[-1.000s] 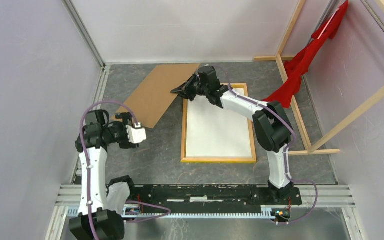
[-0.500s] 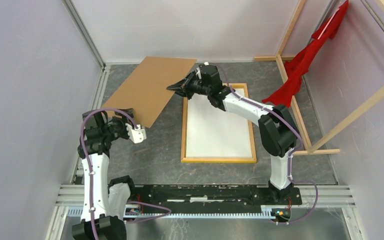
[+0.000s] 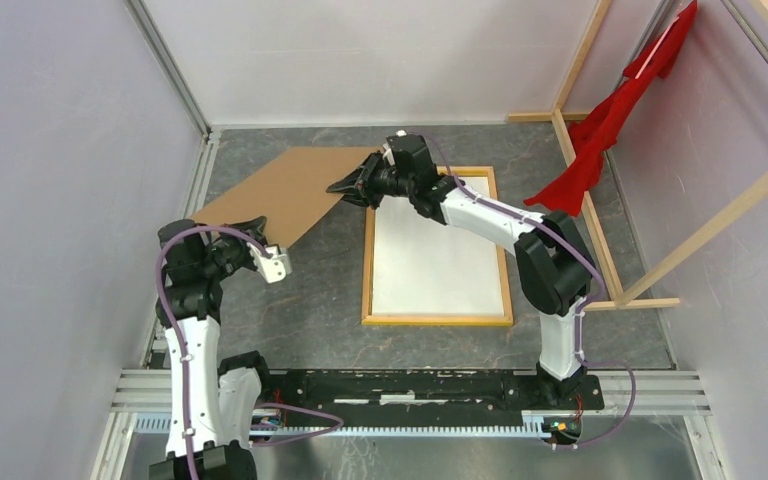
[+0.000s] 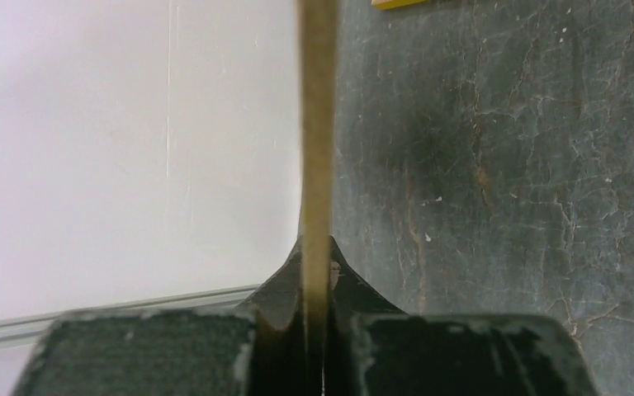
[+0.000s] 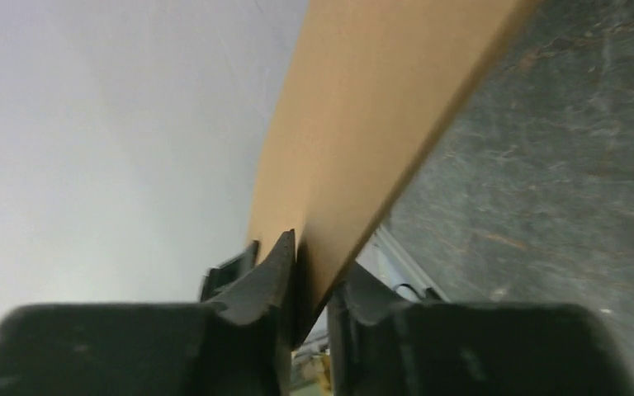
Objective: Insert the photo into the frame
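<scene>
Grey marbled desk (image 3: pixel 300 300) carries everything. Brown board (image 3: pixel 280 190) is at the back-left, tilted, with both my tools on it. The frame (image 3: pixel 367 270) lies flat mid-desk just right of the board, long sides running away from me. The photo (image 3: pixel 435 260) lies inside the frame, white reverse up, rails on all four sides. My right tool (image 5: pixel 309 264) is at the board's right corner, over the frame's far-left corner, with the fingers closed in on the board from both faces. My left tool (image 4: pixel 318 256) is clamped fully down, pinching the board's near-left corner edge-on.
</scene>
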{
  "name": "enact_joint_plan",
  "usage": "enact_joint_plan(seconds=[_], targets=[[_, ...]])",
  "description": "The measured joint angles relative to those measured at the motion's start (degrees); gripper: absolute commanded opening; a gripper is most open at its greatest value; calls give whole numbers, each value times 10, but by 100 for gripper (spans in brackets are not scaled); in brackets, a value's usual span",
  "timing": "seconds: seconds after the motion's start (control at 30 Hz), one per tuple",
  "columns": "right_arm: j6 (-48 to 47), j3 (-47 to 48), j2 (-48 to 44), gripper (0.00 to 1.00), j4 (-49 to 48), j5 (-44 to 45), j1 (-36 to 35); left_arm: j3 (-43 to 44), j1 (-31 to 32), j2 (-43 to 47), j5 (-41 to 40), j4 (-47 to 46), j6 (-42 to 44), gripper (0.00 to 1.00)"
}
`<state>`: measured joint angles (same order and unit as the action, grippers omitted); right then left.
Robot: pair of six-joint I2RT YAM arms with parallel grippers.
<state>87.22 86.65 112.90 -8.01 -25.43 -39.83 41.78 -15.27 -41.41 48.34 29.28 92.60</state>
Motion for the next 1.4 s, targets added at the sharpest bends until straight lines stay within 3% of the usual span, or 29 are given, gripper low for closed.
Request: enact_joint_plan(seconds=[0.1, 0.33, 0.57, 0.73, 0.93, 1.17, 1.4], targets=[[-73, 18, 0, 48, 37, -16, 8, -2, 0, 1, 2, -18, -31, 2], [-342, 36, -29, 98, 126, -72, 34, -13, 6, -12, 7, -75, -94, 2], [-659, 22, -125, 98, 207, -64, 43, 78, 6, -78, 11, -44, -139, 2], [-877, -94, -275, 98, 161, -43, 25, 164, 6, -103, 21, 14, -115, 2], [-1074, -114, -334, 98, 126, -45, -16, 184, 6, -114, 38, 93, -64, 2], [-1229, -84, -277, 98, 165, -38, -97, 212, 7, -127, 47, 176, -30, 2], [-1272, -72, -241, 97, 176, -3, -111, 233, 7, -127, 49, 237, 18, 2]])
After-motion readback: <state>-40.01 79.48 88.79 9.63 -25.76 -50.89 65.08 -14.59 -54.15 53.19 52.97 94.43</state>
